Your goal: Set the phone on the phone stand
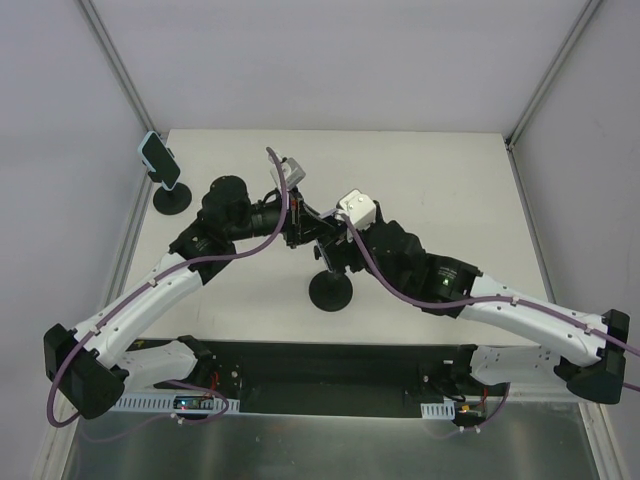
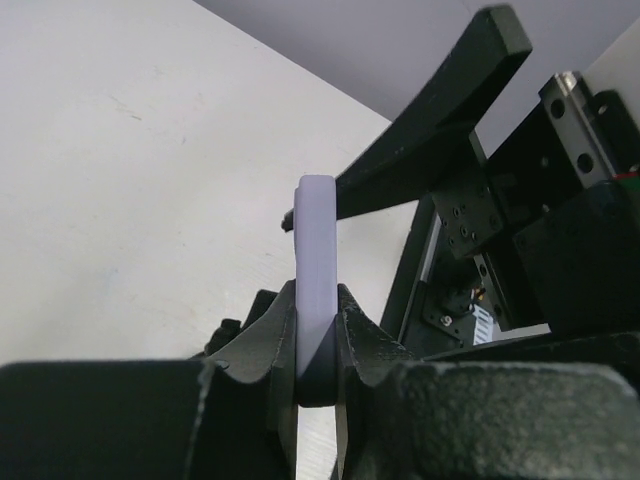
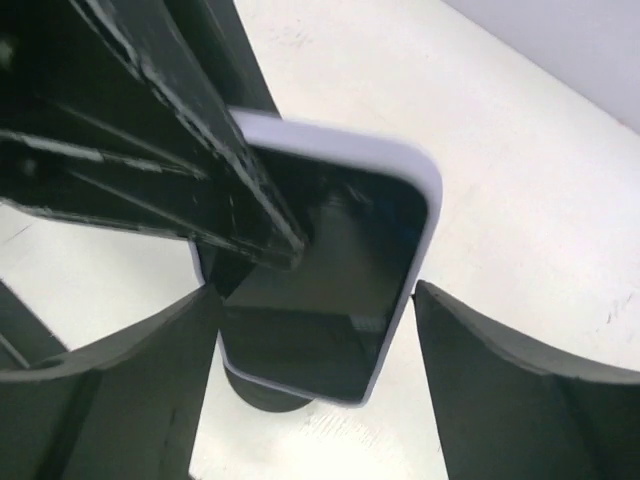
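Note:
A phone in a lilac case (image 3: 330, 270) with a dark screen hangs above the round black base of the phone stand (image 3: 262, 392). My left gripper (image 2: 318, 300) is shut on the phone (image 2: 317, 250), which shows edge-on between its fingers. My right gripper (image 3: 318, 300) is open, with one finger on each side of the phone's lower end. In the top view both grippers meet mid-table, the left gripper (image 1: 298, 228) and the right gripper (image 1: 325, 250), just behind the stand (image 1: 330, 292). The phone is mostly hidden there.
A second black stand (image 1: 172, 197) at the table's far left corner holds a phone in a light blue case (image 1: 159, 160). Grey walls close in on the left, back and right of the white table (image 1: 450, 200).

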You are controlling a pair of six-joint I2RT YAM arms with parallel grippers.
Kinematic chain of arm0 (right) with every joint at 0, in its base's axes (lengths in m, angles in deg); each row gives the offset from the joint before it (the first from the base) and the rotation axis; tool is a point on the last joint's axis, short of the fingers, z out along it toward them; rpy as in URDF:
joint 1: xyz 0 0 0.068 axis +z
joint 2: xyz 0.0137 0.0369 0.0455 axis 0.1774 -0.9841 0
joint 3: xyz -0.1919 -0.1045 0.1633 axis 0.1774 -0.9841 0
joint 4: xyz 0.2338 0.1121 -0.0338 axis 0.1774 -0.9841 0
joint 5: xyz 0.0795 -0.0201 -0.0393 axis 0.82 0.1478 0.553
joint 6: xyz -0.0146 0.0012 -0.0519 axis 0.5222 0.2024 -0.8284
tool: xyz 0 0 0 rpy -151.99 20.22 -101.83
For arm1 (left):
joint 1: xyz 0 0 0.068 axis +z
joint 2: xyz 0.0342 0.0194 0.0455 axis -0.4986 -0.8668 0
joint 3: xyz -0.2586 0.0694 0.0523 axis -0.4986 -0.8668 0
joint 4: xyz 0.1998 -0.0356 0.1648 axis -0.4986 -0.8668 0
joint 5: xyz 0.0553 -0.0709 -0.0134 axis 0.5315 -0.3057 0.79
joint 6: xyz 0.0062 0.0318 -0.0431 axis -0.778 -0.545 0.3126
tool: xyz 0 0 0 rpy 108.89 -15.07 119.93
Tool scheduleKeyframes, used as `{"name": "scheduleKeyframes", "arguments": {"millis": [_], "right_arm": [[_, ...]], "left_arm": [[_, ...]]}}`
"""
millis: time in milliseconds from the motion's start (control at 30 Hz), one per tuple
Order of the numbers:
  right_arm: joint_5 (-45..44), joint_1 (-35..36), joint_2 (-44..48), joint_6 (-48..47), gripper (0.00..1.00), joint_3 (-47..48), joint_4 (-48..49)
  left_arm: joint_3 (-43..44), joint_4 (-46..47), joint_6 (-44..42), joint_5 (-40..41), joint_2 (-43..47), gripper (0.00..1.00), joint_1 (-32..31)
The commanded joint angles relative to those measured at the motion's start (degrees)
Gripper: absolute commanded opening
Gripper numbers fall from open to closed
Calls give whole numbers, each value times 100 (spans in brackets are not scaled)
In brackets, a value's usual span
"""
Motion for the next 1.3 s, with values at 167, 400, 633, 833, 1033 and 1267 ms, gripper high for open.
{"name": "scheduleKeyframes", "arguments": {"millis": [167, 400, 633, 833, 1033, 1267], "right_arm": [[1155, -45, 208, -143, 96, 399, -837], [3447, -1142, 1305, 621, 97, -295, -944], [5514, -1759, 1650, 1508, 74, -1051, 14], [5884, -1768, 1343, 1879, 52, -1175, 691], [5814, -1759, 1132, 2090, 21, -1236, 1279], [5436, -1767, 1113, 2020, 1, -1446, 1657]], "left_arm": [[80, 292, -135, -588, 76, 0, -97], [-130, 1574, 541, -2054, 111, 0, -97], [-315, 2472, 1139, -2522, 102, 0, -106], [-351, 2525, 1131, -2523, 119, 0, -150], [-263, 2183, 903, -2461, 102, 0, -229], [-78, 1629, 770, -2145, 75, 34, -247]]}}
